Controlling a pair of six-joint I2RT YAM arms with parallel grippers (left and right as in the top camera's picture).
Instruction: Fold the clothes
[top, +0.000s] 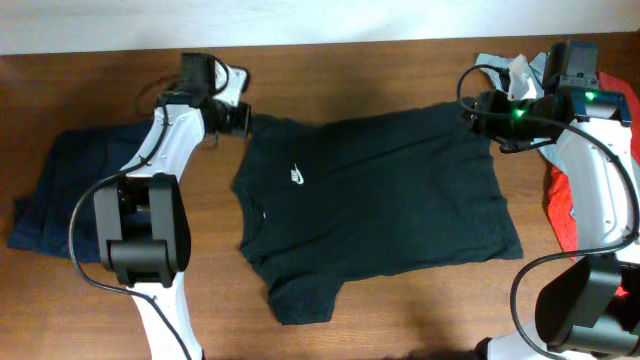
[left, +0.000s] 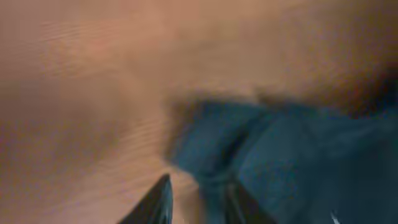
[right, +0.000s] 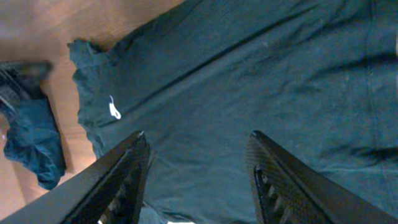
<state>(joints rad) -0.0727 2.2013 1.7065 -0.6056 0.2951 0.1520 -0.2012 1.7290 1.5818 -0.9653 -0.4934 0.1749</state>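
L gripper sits low in its own wrist view, jaws narrow, w/ a bunched edge of cloth right at the gap. That view is too blurred to tell whether the cloth is pinched or just lying betw. the tips. From overhead, this gripper is at the far sleeve of the tee. R gripper has jaws wide w/ nothing betw. them, hovering over flat fabric near the tee's far hem corner.

Tee lies spread mid-table, front up, logo showing, mostly flat w/ some wrinkles.

Risks, as I judge them:
- L side may have only a thin edge, or none. A lift would then slip and the sleeve would drop crooked.
- If L pulls while R isn't gripping, the whole tee prob. drags toward L and bunches instead of folding.
- R closing straight down on flat cloth may catch too little, or both layers unevenly.
- Navy garment lies near the L arm. Grey-blue shirt and red cloth are just beside the R arm. A low sweep could snag one & haul it onto the tee.
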